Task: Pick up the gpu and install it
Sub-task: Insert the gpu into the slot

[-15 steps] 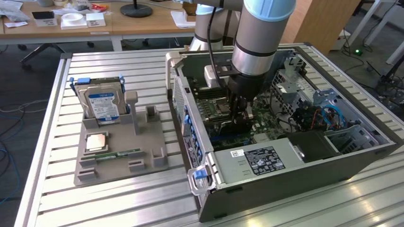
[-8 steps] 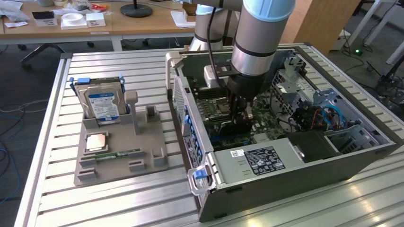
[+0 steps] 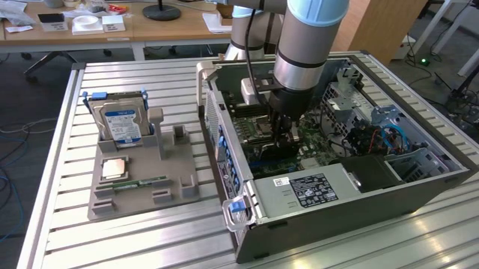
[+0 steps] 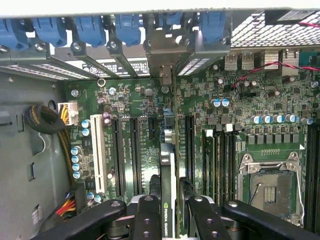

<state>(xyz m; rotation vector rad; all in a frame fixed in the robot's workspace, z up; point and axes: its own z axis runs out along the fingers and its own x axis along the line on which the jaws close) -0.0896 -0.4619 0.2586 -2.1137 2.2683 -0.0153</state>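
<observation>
Clearly, gripper (image 4: 169, 210) on NVIDIA-marked gpu (image 4: 168, 175)

One robot arm (image 3: 299, 50) reaches into one open computer case (image 3: 337, 185). One gpu (image 4: 169, 200) stands edge-on at the wrist picture's lower centre. At the exterior frame's left, one grey holder (image 3: 142, 179) carries one hard drive (image 3: 123, 126), one memory stick (image 3: 138, 183) and one processor (image 3: 114, 168).
</observation>
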